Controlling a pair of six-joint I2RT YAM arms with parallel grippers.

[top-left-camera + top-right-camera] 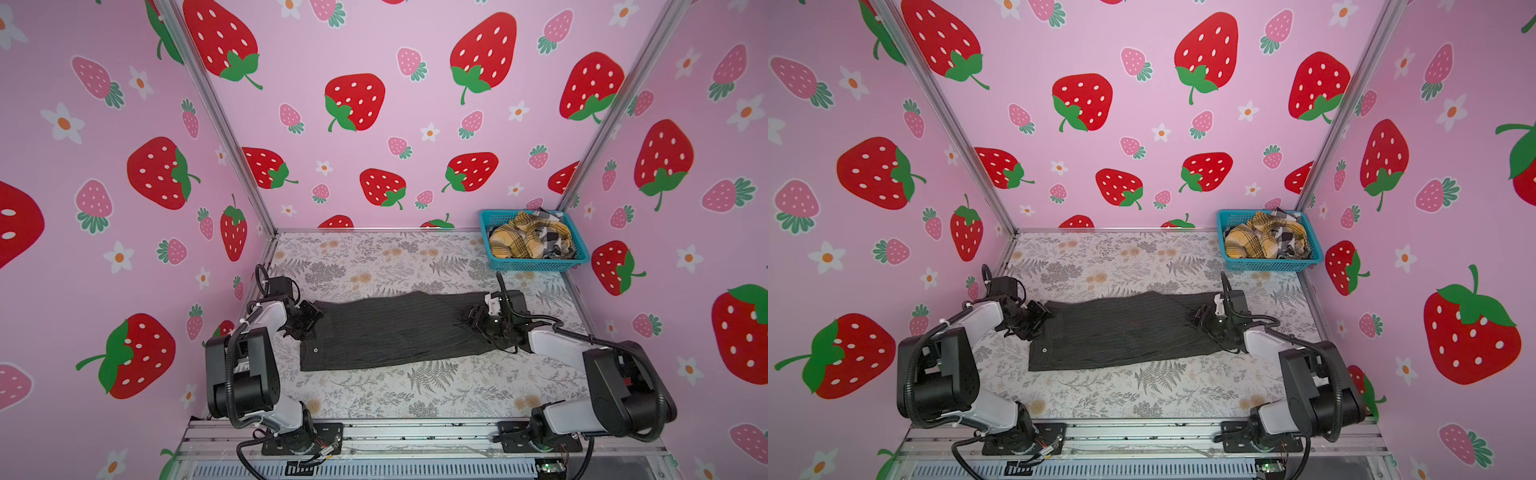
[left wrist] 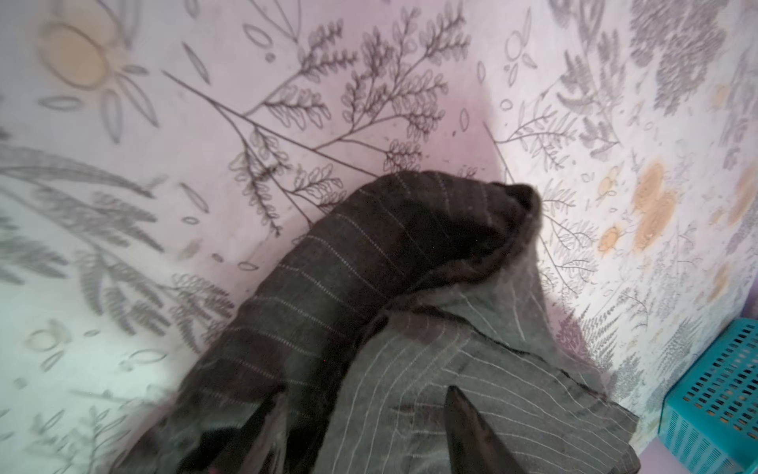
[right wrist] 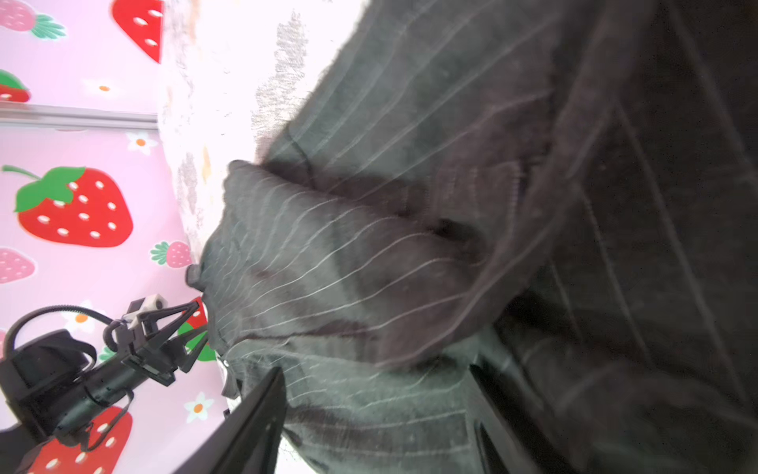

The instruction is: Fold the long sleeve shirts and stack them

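- Charcoal shirt (image 1: 390, 332) lies mid-bench (image 1: 374, 399), folded into a long band; other shirts (image 1: 519, 241) are in the basket (image 1: 536, 264).
- Left gripper (image 1: 308, 321) and right gripper (image 1: 473, 318) at its ends, jaws apart.
- Advice: back off without snagging cloth.

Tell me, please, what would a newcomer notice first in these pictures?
Pink walls with big red strawberries surround the table and catch the eye first. Next is the dark pinstriped shirt, flat across the middle of the floral table, with the left tool and right tool at its ends. In the far right corner, a teal basket holds a yellow plaid shirt and a black-white check shirt.
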